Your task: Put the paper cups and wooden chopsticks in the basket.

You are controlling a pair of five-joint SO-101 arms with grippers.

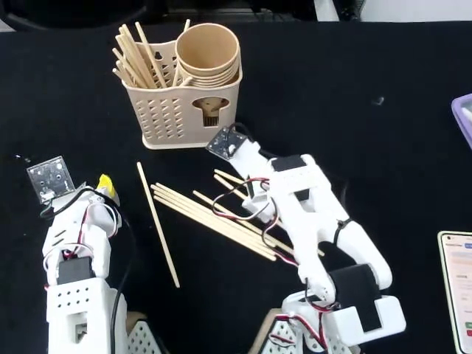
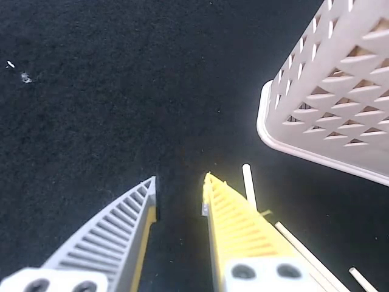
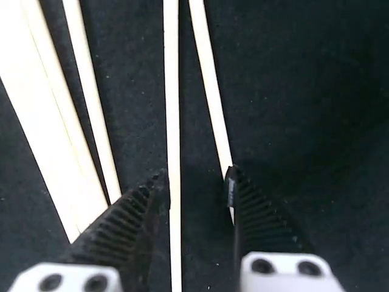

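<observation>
Found the basket (image 1: 177,122) upright at the far side of the black table (image 1: 383,147), with the paper cups (image 1: 208,53) nested as one stack in one compartment and a sheaf of wooden chopsticks (image 1: 136,55) leaning out of the other; judged the cup half of the job done. Counted more work among the loose chopsticks (image 1: 210,217), fanned flat on the table between the two arms, plus a single chopstick (image 1: 158,225) lying apart from them on the left arm's side. Saw the right gripper (image 3: 196,179) low over that fan, jaws apart and closed on nothing, straddling one stick with a second ending just at the inner face of one finger; took that posture as lining up to pinch a stick near its end, so as to lift it and tip it into the basket. Saw the left gripper (image 2: 179,179) well above bare table near the basket's corner, jaws likewise apart and empty, with what looked like the end of the single chopstick just beside the yellow finger (image 2: 234,231); read it as placed within reach of that stick and out of the other arm's way. Looked for writing: noted a screen (image 1: 457,287) at the table's edge with lines of print too small to read, and no legible label on basket or cups.
</observation>
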